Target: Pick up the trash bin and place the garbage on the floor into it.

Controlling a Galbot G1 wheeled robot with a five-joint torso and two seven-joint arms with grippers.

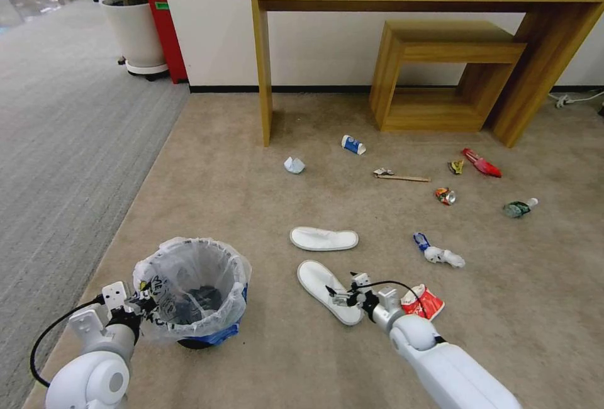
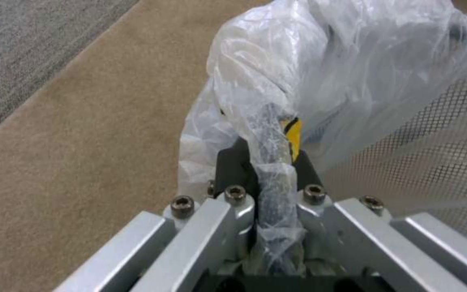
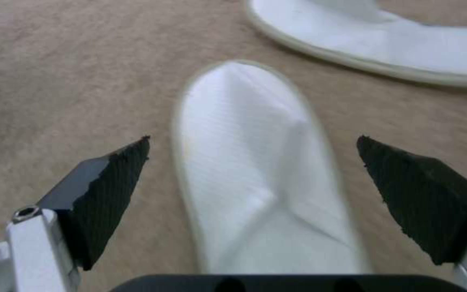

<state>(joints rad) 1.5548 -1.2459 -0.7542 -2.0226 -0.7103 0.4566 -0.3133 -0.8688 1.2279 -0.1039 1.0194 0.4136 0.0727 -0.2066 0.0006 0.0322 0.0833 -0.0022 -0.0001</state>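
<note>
The beige floor (image 1: 251,163) carries scattered litter. The trash bin (image 1: 192,289) stands at the robot's left, its bagged rim pinched in the closed left gripper (image 2: 274,190). Of 2 white slippers, the nearer slipper (image 3: 255,170) lies between the wide-apart fingers (image 3: 109,194) of the right gripper (image 1: 346,292), just above it.

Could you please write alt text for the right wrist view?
The right gripper hangs open just above a white slipper on the beige carpet, one black finger on either side of it. A second white slipper lies beyond.
</note>
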